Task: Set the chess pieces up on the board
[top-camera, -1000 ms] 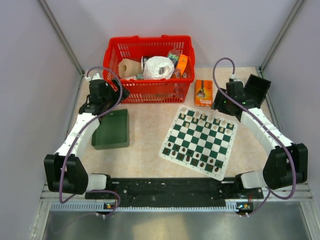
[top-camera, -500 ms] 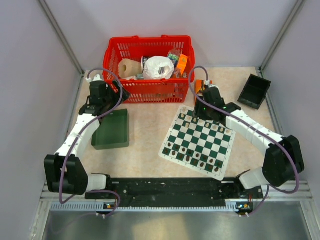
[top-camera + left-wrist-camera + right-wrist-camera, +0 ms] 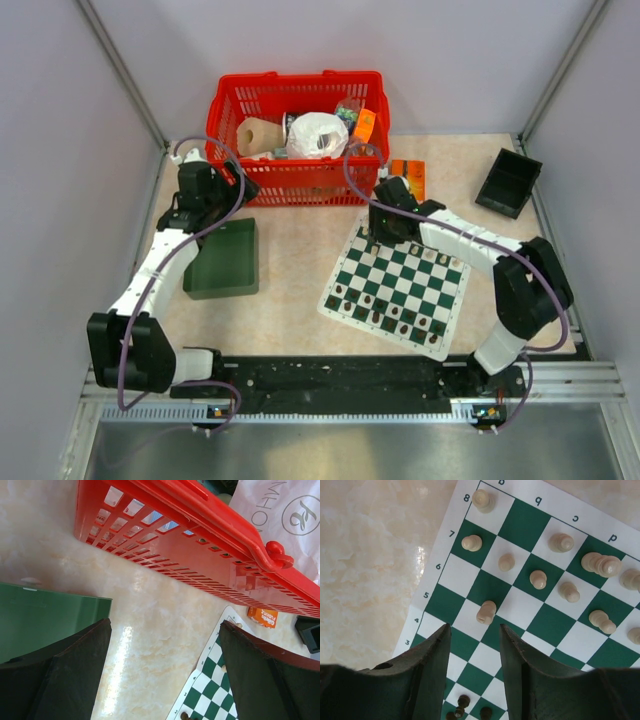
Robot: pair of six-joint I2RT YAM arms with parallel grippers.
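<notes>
Top external camera sat high, above and behind the arm bases, facing down and forward; it took in the whole table (image 3: 300, 260) from a distance. Left wrist camera rode low and close to the table, looking past the left hand (image 3: 162, 630) along the red basket (image 3: 200, 545) wall. Right wrist camera looked nearly straight down past the right hand (image 3: 475, 630), close over the board (image 3: 520, 525). All three caught the board's corner nearest the basket.

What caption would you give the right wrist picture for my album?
Open right gripper above a corner of the board, one cream chess piece just ahead of it.
</notes>
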